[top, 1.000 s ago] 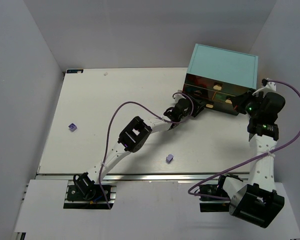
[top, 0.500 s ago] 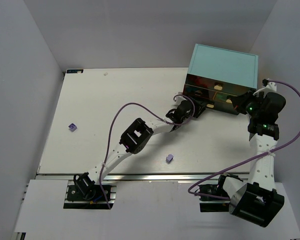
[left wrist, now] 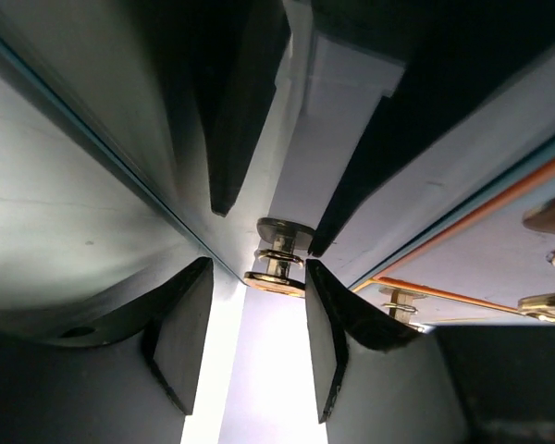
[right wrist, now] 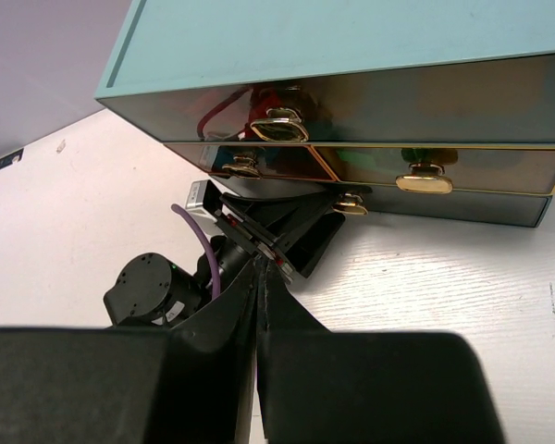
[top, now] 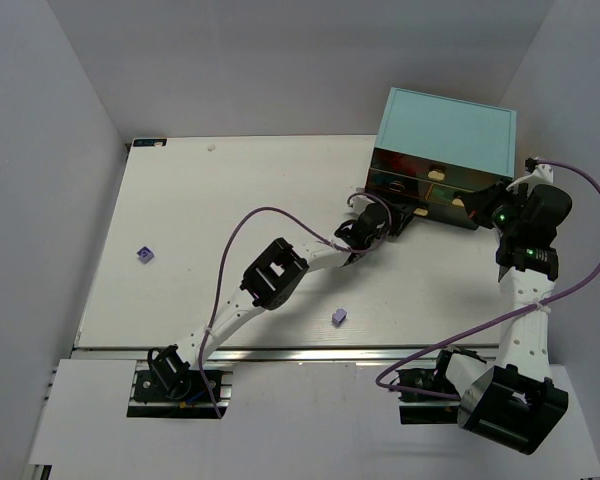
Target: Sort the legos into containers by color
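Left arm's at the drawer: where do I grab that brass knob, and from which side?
Grip the brass knob by its narrow neck behind the flat cap, coming straight at the drawer front. The left gripper straddles it, one finger on each side, jaws not yet closed. The wider cap should stop the fingers slipping off when pulling.

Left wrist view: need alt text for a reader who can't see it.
The left gripper straddles, jaws open, a small brass drawer handle, not yet clamped on it. The glossy drawer front mirrors the dark fingers, and more brass handles show at the right.
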Available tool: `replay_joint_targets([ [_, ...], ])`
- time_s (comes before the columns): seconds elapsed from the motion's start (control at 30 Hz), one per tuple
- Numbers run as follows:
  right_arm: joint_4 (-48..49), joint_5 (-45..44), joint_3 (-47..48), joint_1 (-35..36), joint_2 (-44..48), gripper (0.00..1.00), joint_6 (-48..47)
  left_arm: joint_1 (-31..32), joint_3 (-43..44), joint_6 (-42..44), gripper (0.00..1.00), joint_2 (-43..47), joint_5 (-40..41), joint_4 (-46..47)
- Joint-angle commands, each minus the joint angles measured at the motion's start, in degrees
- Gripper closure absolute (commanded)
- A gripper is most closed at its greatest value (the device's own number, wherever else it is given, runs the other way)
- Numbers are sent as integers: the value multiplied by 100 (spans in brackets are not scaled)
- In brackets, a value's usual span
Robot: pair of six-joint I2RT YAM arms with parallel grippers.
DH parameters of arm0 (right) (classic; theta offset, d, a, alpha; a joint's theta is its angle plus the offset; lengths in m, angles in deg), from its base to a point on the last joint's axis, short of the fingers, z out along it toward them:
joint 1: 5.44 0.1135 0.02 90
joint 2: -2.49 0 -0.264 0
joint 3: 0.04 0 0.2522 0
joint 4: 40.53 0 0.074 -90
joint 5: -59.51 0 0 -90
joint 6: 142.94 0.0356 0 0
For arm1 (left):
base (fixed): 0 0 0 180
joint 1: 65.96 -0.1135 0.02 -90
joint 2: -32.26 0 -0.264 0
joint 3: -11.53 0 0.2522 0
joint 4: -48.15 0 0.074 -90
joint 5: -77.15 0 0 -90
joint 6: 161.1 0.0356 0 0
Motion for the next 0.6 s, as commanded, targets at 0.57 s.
replay_joint_targets([
  [0.57,196,150,18,-24,30,100,110,305,110,-408,45,456,779,-949],
])
